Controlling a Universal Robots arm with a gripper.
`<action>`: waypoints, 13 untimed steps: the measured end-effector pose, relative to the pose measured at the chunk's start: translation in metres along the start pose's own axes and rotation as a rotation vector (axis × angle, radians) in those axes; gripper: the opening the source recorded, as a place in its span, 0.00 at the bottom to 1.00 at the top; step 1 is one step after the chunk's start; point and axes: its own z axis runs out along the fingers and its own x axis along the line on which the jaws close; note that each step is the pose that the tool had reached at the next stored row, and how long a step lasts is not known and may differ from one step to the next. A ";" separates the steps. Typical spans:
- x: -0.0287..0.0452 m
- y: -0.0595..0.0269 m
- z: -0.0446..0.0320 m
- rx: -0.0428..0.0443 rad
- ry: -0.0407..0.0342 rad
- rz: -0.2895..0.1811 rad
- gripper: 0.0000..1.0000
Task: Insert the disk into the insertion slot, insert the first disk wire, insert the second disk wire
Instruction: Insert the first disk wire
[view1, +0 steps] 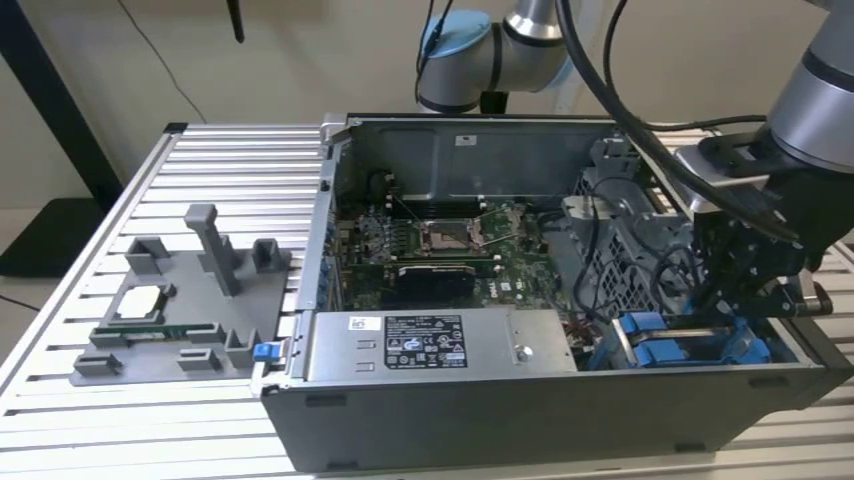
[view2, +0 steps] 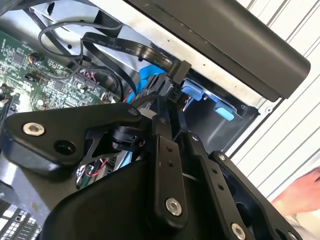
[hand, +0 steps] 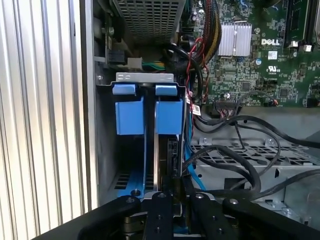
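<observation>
Black jointed hand hangs just above the blue-railed grey metal insertion slot, lined along its length; its grip I cannot tell.

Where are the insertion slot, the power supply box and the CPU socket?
insertion slot (hand: 129, 117): first wrist view, on a blue rail.
power supply box (view1: 424, 343): exterior view, on its label.
CPU socket (view1: 447, 236): exterior view, on its centre.

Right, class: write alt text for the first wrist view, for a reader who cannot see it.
The black gripper points at the insertion slot, a grey metal bay with bright blue tabs. Black cables and a green circuit board lie beside it.
</observation>
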 end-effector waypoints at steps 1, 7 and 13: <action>0.0000 0.0000 0.0007 -0.0001 -0.0009 0.000 0.00; 0.0000 -0.0001 0.0008 -0.0001 -0.0010 0.000 1.00; -0.0003 -0.0008 -0.0086 -0.0008 -0.0012 0.000 1.00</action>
